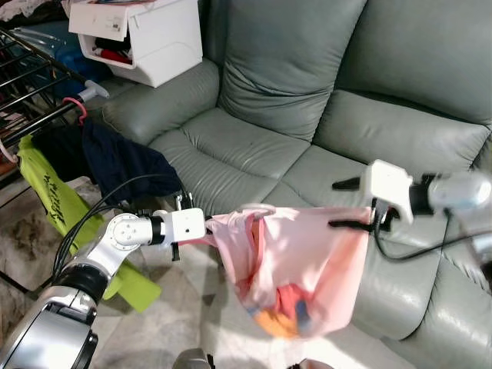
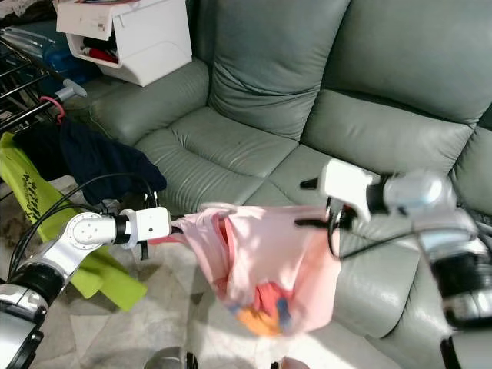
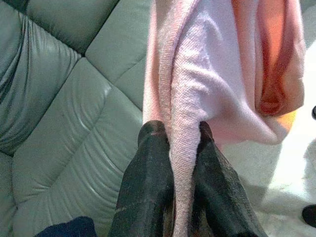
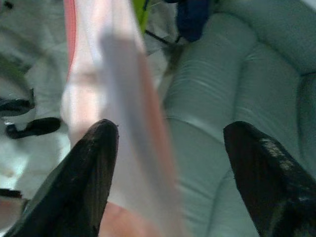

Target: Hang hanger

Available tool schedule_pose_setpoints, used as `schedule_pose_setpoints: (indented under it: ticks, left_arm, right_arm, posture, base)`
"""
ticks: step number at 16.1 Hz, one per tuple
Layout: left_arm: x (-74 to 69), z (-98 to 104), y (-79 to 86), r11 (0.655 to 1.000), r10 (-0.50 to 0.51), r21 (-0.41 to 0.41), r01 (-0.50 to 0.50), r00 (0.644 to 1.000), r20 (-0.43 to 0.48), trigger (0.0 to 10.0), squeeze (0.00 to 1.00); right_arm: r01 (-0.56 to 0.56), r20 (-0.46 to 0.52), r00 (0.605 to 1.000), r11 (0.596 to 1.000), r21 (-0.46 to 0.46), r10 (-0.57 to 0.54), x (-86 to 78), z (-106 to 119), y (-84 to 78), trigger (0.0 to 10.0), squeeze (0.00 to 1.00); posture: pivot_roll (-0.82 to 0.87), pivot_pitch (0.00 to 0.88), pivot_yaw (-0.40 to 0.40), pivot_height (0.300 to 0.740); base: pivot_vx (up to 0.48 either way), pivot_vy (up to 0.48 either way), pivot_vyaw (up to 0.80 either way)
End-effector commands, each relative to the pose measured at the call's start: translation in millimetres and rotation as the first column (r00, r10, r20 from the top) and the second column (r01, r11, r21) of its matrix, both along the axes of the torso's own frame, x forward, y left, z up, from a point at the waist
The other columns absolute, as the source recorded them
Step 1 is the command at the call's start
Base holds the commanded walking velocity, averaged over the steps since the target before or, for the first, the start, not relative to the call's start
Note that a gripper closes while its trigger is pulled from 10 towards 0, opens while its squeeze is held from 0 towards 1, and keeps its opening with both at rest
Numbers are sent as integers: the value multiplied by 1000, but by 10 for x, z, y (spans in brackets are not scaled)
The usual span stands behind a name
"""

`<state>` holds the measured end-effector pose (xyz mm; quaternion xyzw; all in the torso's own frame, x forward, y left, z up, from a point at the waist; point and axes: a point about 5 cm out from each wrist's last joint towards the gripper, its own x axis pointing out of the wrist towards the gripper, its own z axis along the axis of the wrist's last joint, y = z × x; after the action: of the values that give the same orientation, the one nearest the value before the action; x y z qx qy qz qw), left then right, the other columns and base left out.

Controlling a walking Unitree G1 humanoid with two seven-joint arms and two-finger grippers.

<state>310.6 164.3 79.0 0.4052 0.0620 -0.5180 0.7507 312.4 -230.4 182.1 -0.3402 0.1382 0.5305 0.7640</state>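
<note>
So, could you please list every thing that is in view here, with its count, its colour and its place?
pink garment: one, pink with orange and blue at the bottom, held up between the two grippers in front of the sofa
sofa: one, grey-green, behind the garment
white box: one, white, on the sofa's arm at the robot's left
drying rack: one, dark bars, far left
dark garment: one, navy, hanging at the rack
green garment: one, lime green, below the dark one
left gripper: one, black fingers shut on the pink garment's edge
right gripper: one, black fingers open at the garment's other end
</note>
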Motion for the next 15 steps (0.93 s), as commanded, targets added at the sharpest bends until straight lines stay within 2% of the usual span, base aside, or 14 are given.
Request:
schedule_pose_setpoints:
  ticks: [1,4,7,8,9,10,11,12,13,14,15]
  left_arm:
    - [-4,34,15,1000,-14,5,14,999,30,0,0]
    - [-2,30,-73,999,-33,-4,33,999,42,0,0]
    - [-12,15,-117,999,-50,-3,50,998,39,0,0]
    - [-6,16,-126,999,-52,1,52,998,39,0,0]
    - [4,20,-135,999,-51,2,51,998,42,0,0]
    - [9,21,-140,999,-50,3,50,998,43,0,0]
    - [14,24,-143,999,-50,3,50,998,44,0,0]
    - [20,29,-147,999,-50,3,50,998,46,0,0]
    - [26,34,-153,999,-51,4,50,998,47,0,0]
    - [27,35,-154,999,-51,5,51,998,47,0,0]
    - [27,40,-151,998,-55,8,54,997,48,0,0]
  right_arm:
    - [-16,-10,1000,1000,25,16,39,66,14,0,0]
    - [-66,-140,988,998,-13,63,26,-141,11,0,0]
    - [-104,-184,978,994,-10,101,52,-208,88,0,0]
    - [-128,-192,974,992,-9,124,75,-217,141,6157,0]
    - [-151,-198,970,988,-25,143,86,-232,167,9373,0]
    - [-157,-202,968,987,-30,148,90,-240,172,9412,0]
    - [-165,-210,966,985,-42,153,95,-264,188,10000,0]
    - [-172,-220,963,984,-56,156,102,-293,195,9333,0]
    - [-153,-227,965,985,-73,133,130,-323,186,0,0]
    - [-152,-224,966,985,-83,130,140,-333,185,0,0]
    - [-163,-234,964,977,-138,128,142,-382,160,0,0]
  posture:
    - [-52,0,74,740]
    - [-52,0,74,740]
    - [-56,0,77,740]
    - [-56,0,76,740]
    - [-55,0,75,740]
    - [-54,0,73,740]
    - [-54,0,73,740]
    - [-53,0,73,740]
    - [-51,0,72,740]
    - [-51,0,72,740]
    - [-51,0,72,740]
  base:
    - [0,0,0]
    - [0,0,0]
    - [0,0,0]
    - [0,0,0]
    - [0,0,0]
    - [0,0,0]
    - [0,0,0]
    - [0,0,0]
    - [0,0,0]
    - [0,0,0]
    - [0,0,0]
